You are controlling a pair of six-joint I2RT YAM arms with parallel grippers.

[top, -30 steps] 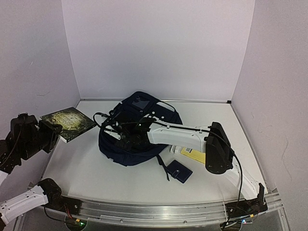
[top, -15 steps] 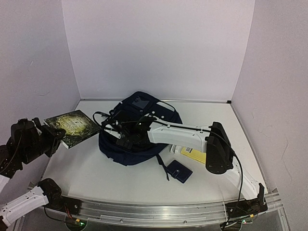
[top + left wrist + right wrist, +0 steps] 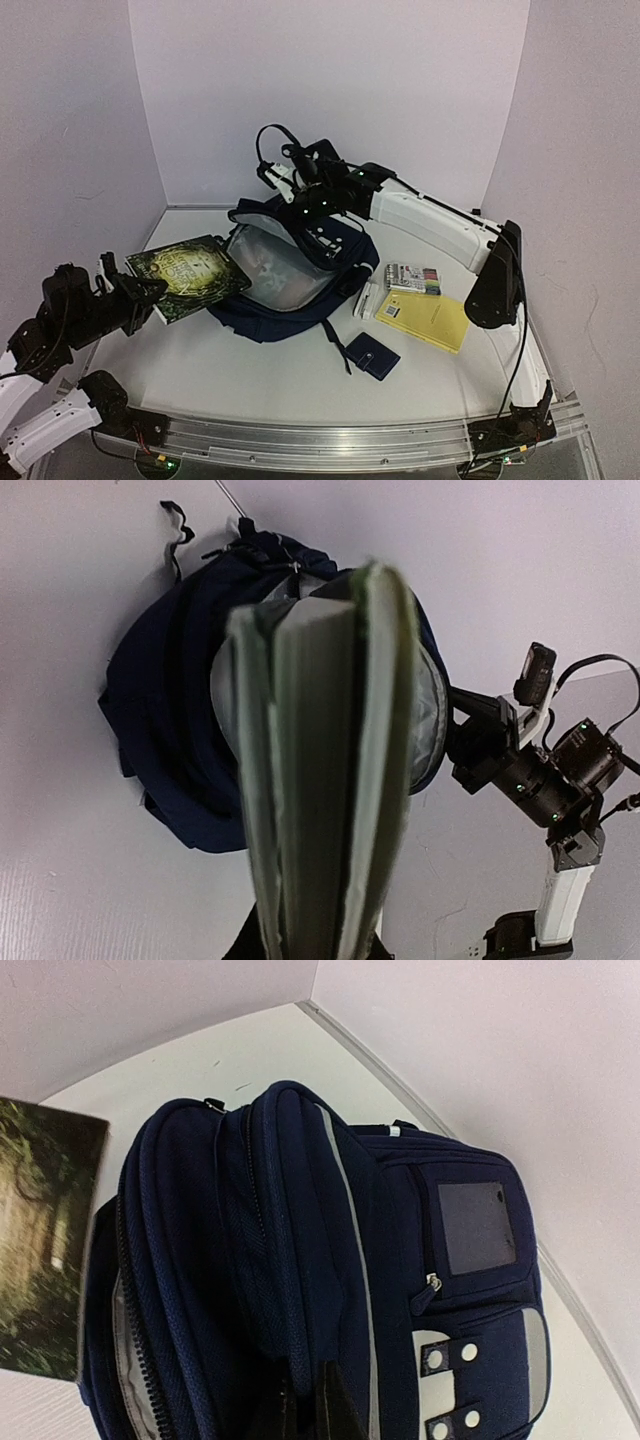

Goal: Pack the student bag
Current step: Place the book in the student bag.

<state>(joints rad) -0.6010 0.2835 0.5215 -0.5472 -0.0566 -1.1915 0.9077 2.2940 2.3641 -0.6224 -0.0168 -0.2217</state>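
Your right end effector (image 3: 310,1410) is clamped on the student bag (image 3: 268,325), holding its top open. Your left end effector (image 3: 148,296) grips 1 book (image 3: 190,272) near the surface's (image 3: 250,375) left edge.

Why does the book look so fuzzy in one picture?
Left wrist view: the book is edge-on and very near the lens, so it blurs, while the bag behind stays sharper. Right wrist view: the book's cover at the left edge is smeary too. Top view: its cover looks clearer.
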